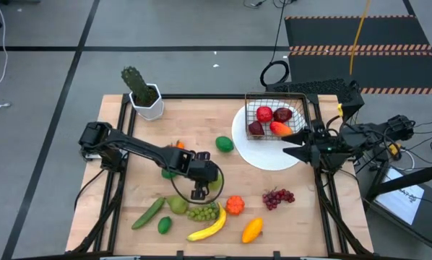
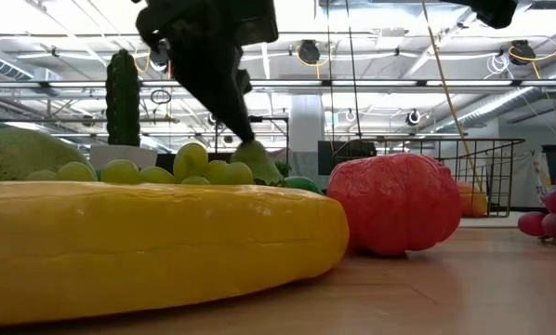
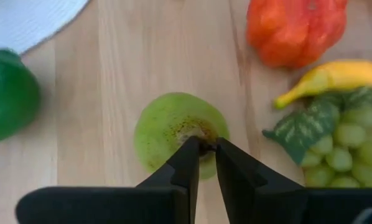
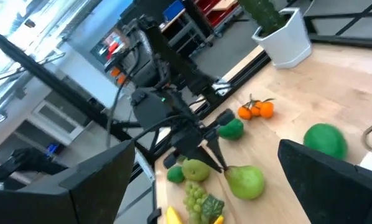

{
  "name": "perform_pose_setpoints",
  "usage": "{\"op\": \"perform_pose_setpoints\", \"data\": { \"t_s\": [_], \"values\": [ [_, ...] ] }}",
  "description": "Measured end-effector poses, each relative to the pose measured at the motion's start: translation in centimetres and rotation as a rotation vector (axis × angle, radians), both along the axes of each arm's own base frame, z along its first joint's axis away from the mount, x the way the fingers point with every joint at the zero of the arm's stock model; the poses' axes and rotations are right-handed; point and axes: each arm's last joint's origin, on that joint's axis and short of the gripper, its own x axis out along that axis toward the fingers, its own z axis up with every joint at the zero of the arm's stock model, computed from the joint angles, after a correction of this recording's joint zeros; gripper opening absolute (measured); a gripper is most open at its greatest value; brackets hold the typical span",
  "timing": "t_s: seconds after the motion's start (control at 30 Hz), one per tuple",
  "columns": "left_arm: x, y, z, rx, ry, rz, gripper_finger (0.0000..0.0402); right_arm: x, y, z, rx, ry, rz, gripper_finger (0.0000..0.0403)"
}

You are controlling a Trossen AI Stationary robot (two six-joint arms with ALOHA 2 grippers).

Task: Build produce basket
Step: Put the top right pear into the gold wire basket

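The left hand (image 3: pixel 201 152) sits low in the centre of the left wrist frame, its fingers nearly together and pinching the stem end of the pear (image 3: pixel 173 127), which lies on the counter (image 3: pixel 130 56) just below centre in the high view. This looks like the pick step for the pear; the next move calls for a firm hold on that narrow top, a lift clear of the neighbours, and a carry toward the upper right. Around the pear lie green grapes (image 1: pixel 203 212), a banana (image 1: pixel 210 225), a small orange-red fruit (image 1: pixel 235 205), a mango (image 1: pixel 252 230), a cucumber (image 1: pixel 148 213) and a lime (image 1: pixel 165 225) along the lower part of the high view, with purple grapes (image 1: pixel 277 196) to the right and a second lime (image 1: pixel 224 144) above centre. The basket (image 1: pixel 303 101) stands upper right, partly on a white plate (image 1: pixel 263 157), and already holds red apples (image 1: pixel 264 114) and another reddish fruit. The right hand (image 1: pixel 294 144) waits beside the basket, fingers spread wide and empty. A cactus pot (image 1: pixel 145 101) stands at the upper left.
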Motion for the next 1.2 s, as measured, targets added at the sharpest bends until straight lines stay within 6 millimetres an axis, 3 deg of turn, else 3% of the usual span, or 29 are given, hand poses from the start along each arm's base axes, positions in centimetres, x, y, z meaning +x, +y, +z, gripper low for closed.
{"op": "perform_pose_setpoints", "data": {
  "t_s": [0.3,0.6,0.73,0.93,1.2],
  "values": [
    [-0.1,0.2,0.1,0.045,-0.012,0.075,0.0008,0.0,0.0,-0.1,0.005,0.007,0.010,0.0391],
    [-0.4,0.4,0.8,0.019,-0.023,0.120,0.0006,0.1,0.0,-0.3,-0.004,0.027,0.000,0.0391],
    [-0.7,0.9,2.5,-0.015,-0.082,0.166,0.0004,0.3,0.0,-0.4,0.009,0.034,-0.033,0.0391],
    [-1.7,2.3,5.9,-0.063,-0.204,0.219,0.0004,1.7,0.5,-1.2,0.245,0.025,-0.097,0.0391],
    [-4.4,4.1,10.7,-0.099,-0.366,0.244,0.0004,5.2,1.6,-1.9,0.191,-0.045,-0.153,0.0391]
  ]
}}
